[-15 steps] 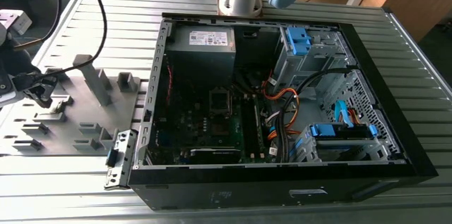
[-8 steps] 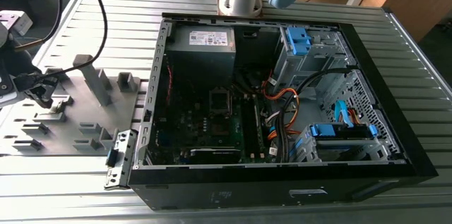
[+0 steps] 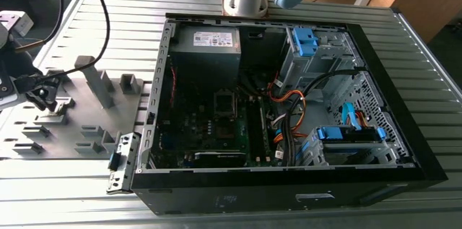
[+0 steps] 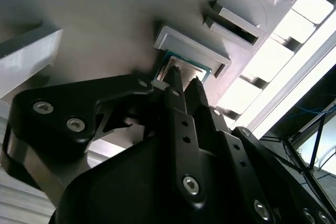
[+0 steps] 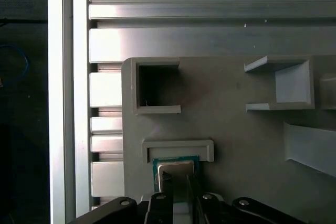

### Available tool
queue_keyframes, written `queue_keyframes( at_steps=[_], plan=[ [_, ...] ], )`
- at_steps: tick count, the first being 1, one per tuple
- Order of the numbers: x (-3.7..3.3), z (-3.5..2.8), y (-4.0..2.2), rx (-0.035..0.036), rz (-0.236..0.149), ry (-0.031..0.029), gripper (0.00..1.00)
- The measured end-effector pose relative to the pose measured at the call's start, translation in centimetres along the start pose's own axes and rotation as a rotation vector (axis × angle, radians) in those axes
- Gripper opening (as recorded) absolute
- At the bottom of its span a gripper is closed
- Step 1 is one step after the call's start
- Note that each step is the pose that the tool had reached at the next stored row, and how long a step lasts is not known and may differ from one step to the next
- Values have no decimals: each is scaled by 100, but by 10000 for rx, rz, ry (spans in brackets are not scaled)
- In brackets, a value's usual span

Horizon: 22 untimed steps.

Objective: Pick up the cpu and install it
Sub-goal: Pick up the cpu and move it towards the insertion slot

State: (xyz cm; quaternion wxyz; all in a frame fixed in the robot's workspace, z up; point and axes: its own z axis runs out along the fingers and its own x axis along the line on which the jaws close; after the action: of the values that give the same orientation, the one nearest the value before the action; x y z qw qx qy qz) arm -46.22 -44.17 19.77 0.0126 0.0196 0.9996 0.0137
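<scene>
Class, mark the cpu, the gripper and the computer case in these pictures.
cpu [image 5: 178, 169]: first wrist view, on its silvery metal top.
gripper [image 4: 185, 80]: second wrist view, at its tip.
computer case [image 3: 274, 188]: exterior view, on its black outer wall.

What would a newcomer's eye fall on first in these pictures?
The open computer case takes the middle of the exterior view, board and cables exposed. At the exterior view's left the gripper hangs over a grey fixture plate; in the first wrist view it is right at the cpu, lying in a low holder.
</scene>
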Motion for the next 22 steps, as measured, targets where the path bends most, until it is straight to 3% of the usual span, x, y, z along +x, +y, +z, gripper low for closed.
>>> queue_keyframes(
  at_steps=[1, 3, 4, 6, 9, 10, 17, 22],
  plan=[
    [0, 0, 0, 0, 0, 0, 23],
    [0, 0, 0, 0, 0, 0, 35],
    [0, 0, 0, 0, 0, 0, 35],
    [0, 0, 0, 1, 0, 0, 47],
    [0, 1, 0, 1, 0, 0, 53],
    [0, 8, 0, -1, 0, -4, 59],
    [3, 84, 4, 40, 0, -2, 59],
    [3, 106, 8, 74, -3, -1, 59]
  ],
)
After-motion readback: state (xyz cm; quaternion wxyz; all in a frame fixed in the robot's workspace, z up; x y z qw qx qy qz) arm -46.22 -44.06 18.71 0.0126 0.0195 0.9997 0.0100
